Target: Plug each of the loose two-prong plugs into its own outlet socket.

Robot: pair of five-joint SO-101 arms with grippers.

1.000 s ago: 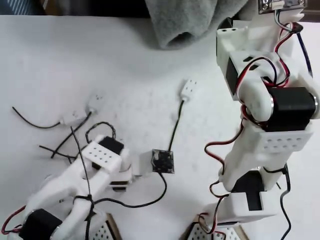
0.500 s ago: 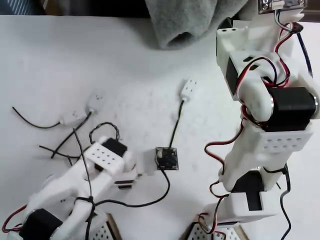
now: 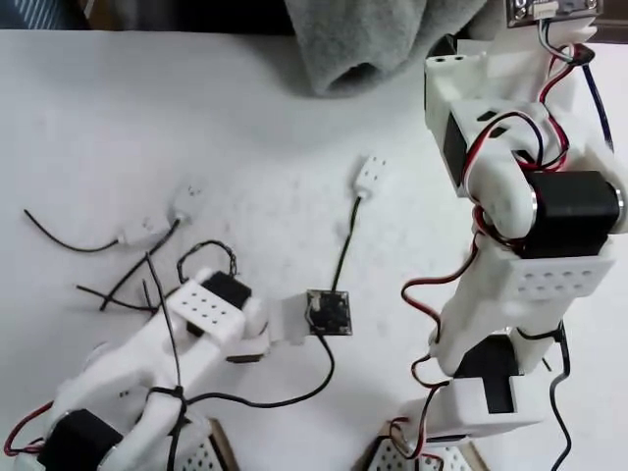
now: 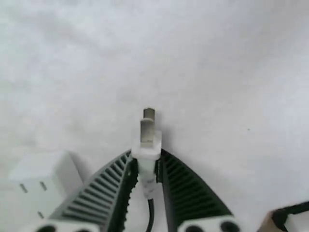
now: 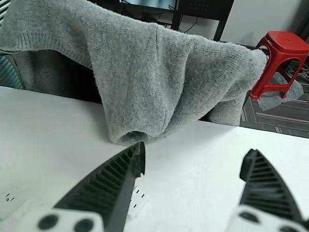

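**Item: two-prong plug** (image 4: 146,140), white, with black cable (image 4: 150,218).
- Holder: left gripper (image 4: 146,157), jaws narrow and clamped on the plug body from both sides.
- Axis: the long axis runs in line with the fingers. The prongs (image 4: 147,126) point straight out past the fingertips over the bare white table (image 4: 231,58), with one prong stacked behind the other.
- Cable: it leaves the rear of the body between the fingers and is cut off at the frame edge.

**Landmark: black square module** (image 3: 328,312), mid-table in the high view, at the tip of the left arm (image 3: 147,363).
- Obscured: the plug cannot be made out with certainty beside the module. A white piece (image 3: 292,322) touches its near-arm edge.

**Outlet sockets**
- White socket block (image 4: 42,175), three slots on its face, lying just beside one gripper finger and partly cut off by it.
- Small white socket (image 3: 371,173), beyond the module toward the grey sweater (image 3: 383,39). Its black lead (image 3: 345,240) runs back to the module's edge, and where it ends is hidden.
- Small white piece (image 3: 185,201), well out from the module on the left arm's side. It is too small to tell plug from socket.

**Other loose parts**
- White connector with thin wire (image 3: 137,235) and tangled black wires (image 3: 118,289), on that same side of the module.

**Right gripper** (image 5: 195,150)
- Jaws spread wide, nothing between them, facing the sweater (image 5: 145,72). A white slotted piece (image 5: 137,193) shows partly behind one finger.
- The right arm (image 3: 520,245) stands on the module's far side from the left arm.

**Background:** red stool (image 5: 280,53), behind the sweater.
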